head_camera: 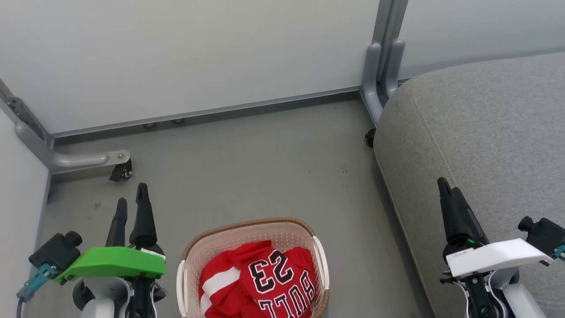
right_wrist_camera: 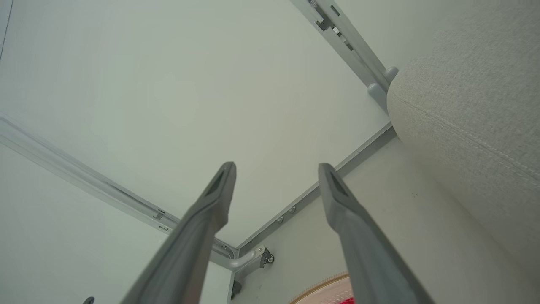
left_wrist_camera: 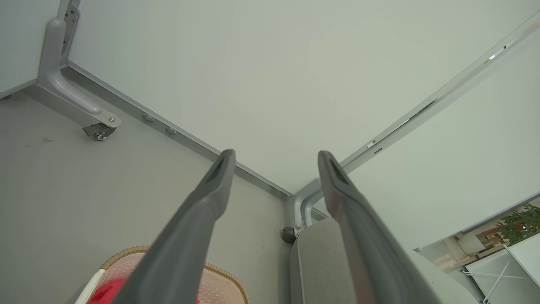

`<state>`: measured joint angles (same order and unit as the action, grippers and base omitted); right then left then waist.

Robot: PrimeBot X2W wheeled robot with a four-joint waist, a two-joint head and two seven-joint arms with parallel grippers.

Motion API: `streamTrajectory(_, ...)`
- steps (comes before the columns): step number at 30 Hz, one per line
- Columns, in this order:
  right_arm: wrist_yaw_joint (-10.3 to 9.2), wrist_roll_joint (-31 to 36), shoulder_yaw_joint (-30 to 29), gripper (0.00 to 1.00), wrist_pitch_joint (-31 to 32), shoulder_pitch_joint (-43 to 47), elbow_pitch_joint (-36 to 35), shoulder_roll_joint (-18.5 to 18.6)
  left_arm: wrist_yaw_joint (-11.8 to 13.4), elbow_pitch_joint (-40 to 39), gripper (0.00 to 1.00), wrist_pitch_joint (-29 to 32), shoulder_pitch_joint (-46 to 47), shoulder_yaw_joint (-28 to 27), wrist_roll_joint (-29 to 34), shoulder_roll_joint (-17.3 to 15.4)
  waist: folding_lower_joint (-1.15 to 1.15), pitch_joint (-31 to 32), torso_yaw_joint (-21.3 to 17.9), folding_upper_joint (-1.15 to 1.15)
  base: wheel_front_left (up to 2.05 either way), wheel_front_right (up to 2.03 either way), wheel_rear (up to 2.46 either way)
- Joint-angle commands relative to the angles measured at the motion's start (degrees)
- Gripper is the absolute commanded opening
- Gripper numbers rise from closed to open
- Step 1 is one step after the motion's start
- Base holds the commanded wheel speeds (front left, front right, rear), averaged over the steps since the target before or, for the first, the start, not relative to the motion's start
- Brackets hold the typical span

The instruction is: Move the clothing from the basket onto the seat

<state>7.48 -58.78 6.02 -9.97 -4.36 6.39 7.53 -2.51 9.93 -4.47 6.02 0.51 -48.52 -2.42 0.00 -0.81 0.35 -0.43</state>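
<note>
A smooth grey floor (head_camera: 265,154) is boxed in by pale matte partition panels (head_camera: 176,57) on grey metal feet. In the head view, the left pincer (head_camera: 131,196) stands with its two dark tapered fingers parted and holding nothing. Just to its right, and nearer the robot, sits the basket (head_camera: 254,224), cream perforated plastic with a brown woven-look rim; its near end is cut off by the picture's bottom edge. The clothing (head_camera: 265,282) lies crumpled inside it, red with white stripes and upside-down black-and-white lettering that is partly cut off. The right pincer (head_camera: 448,186) hovers over the edge of the seat (head_camera: 485,132), a coarse grey cushion with a rounded, stitched edge; its fingers overlap here. In the left wrist view, the left pincer (left_wrist_camera: 276,155) gapes wide and empty, with the basket rim (left_wrist_camera: 219,270) and a sliver of red below its left finger. In the right wrist view, the right pincer (right_wrist_camera: 276,166) is also wide and empty, with the seat (right_wrist_camera: 472,105) to its right.
</note>
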Motion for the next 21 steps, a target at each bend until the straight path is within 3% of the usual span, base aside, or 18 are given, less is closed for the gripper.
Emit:
streamTrajectory(1, 0.04, 2.45, -0.32, 1.0, -0.47, -0.06, -0.86, 0.05, 0.31, -0.39, 1.0, -0.61, 1.82, 0.35, 2.71, -0.41, 0.0, 0.0, 0.03, 0.17, 0.0, 0.0, 0.0)
streamTrajectory(21, 0.03, 19.21, -0.96, 1.0, -2.04, 0.95, -1.11, -1.5, 1.62, 0.52, 1.0, -3.97, 1.5, 2.79, 17.22, -0.5, 0.0, -0.01, 0.45, 0.23, 0.0, 0.0, 0.0)
